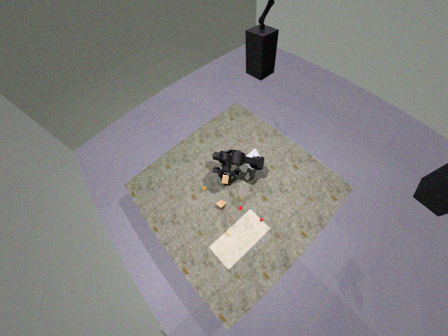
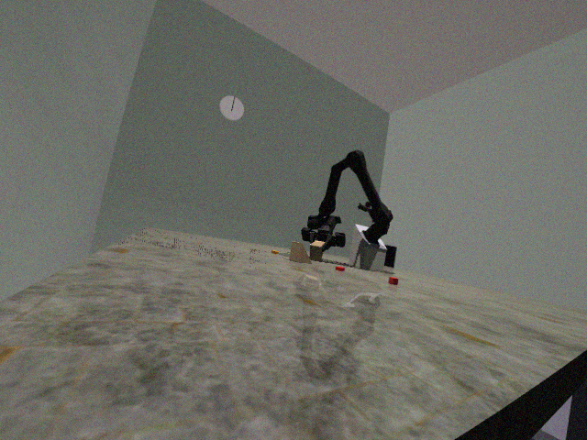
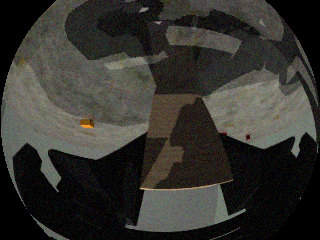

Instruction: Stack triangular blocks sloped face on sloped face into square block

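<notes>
One tan triangular block [image 1: 220, 204] [image 2: 299, 252] stands on the stone-patterned table. In the exterior view its tall side is left and its slope falls to the right. My gripper [image 1: 225, 176] [image 3: 179, 135] is shut on the other tan triangular block [image 1: 225, 179] [image 2: 316, 251] [image 3: 205, 150]. This held block is apart from the standing one in the top view, on the arm's base side. The hand is strongly tilted, and the wrist view looks out across the table. Whether the held block clears the table, and which way its slope faces, I cannot tell.
An orange piece [image 1: 204, 187] [image 2: 274, 251] [image 3: 87, 123] lies near the hand. Two red pieces lie on the table, one [image 1: 240, 208] [image 2: 339, 268] near the standing block, one [image 1: 261, 219] [image 2: 393, 280] at a pale rectangle [image 1: 239, 239]. A white-topped box [image 1: 254, 153] [image 2: 371, 257] stands by the arm's base.
</notes>
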Tool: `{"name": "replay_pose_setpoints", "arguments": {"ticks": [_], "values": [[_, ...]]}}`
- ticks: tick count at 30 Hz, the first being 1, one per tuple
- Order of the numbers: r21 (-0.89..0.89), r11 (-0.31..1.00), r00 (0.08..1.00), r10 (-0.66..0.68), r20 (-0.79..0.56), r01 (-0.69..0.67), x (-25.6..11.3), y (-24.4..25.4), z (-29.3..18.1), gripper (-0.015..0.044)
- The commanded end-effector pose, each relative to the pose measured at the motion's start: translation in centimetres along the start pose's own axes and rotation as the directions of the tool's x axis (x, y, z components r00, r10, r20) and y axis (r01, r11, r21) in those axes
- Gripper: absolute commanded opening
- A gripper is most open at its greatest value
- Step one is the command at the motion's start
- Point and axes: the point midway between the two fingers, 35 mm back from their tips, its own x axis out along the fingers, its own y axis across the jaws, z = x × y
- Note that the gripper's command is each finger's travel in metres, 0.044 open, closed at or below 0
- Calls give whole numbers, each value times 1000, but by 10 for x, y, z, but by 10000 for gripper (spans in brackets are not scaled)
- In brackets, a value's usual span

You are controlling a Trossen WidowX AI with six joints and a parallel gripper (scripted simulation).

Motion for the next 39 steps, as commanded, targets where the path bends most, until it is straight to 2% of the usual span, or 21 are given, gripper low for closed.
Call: {"name": "replay_pose_setpoints", "arguments": {"ticks": [1,16,25,34,39], "values": [[-8,1000,1000,-2,5,2,0,0,-2,53],[-8,1000,1000,-2,5,2,0,0,-2,440],[-8,1000,1000,-1,6,1,-1,0,-3,440],[-10,1000,1000,2,9,-2,-68,1,-72,440],[-10,1000,1000,1,8,-1,-70,1,-74,440]]}}
